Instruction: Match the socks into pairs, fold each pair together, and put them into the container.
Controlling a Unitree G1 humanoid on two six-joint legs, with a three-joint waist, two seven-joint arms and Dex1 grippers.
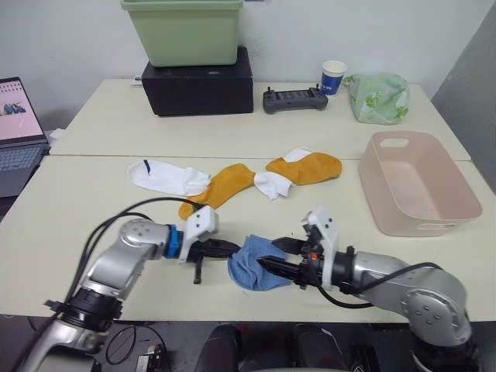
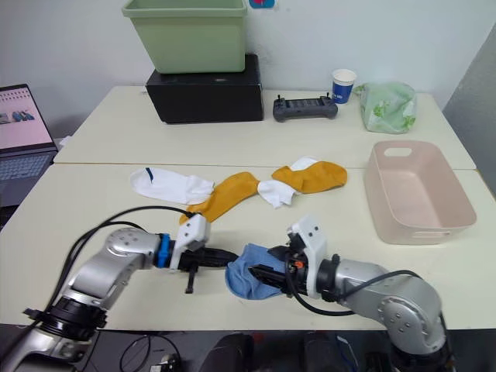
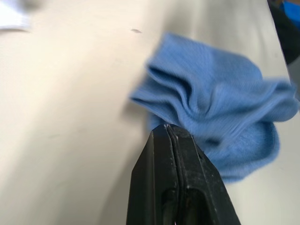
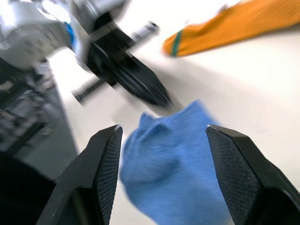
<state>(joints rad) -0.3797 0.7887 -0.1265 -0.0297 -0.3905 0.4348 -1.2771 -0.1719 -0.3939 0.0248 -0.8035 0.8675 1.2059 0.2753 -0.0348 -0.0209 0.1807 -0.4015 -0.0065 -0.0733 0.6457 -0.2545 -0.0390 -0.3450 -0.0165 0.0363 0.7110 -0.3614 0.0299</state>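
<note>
You have the crumpled light blue ankle socks [image 1: 257, 263] bunched in one soft heap near the front edge of the cream-coloured table [image 1: 93, 194], lying between your two grippers. Your left gripper [image 1: 232, 248] points at the heap from the left with its two black fingers pressed flat together, the tips just at the edge of the blue fabric; from its wrist view you cannot tell whether any cloth is pinched between them. Your right gripper [image 4: 161, 136] comes in from the other side with its fingers spread wide, one on each side of the blue heap, holding nothing. Farther back on the table you see the rest of the socks strung in a loose row: a white sock with a dark blue mark [image 1: 167, 177] at the left, a mustard-orange sock [image 1: 221, 188] touching it, a second white sock [image 1: 273, 184] overlapping that one's end, and a second mustard-orange sock [image 1: 310, 167] at the right. The pale pink plastic rectangular basket [image 1: 418, 225] sits at your right, well apart from the blue heap, with no sock in it. At the back stand a black box [image 1: 200, 87] with a green plastic tub [image 1: 184, 31] on it, a dark handheld controller [image 1: 294, 99], a blue-and-white paper cup [image 1: 333, 77] and a green-and-white patterned cloth bundle [image 1: 378, 98]; an open laptop [image 1: 19, 128] sits at the far left.
</note>
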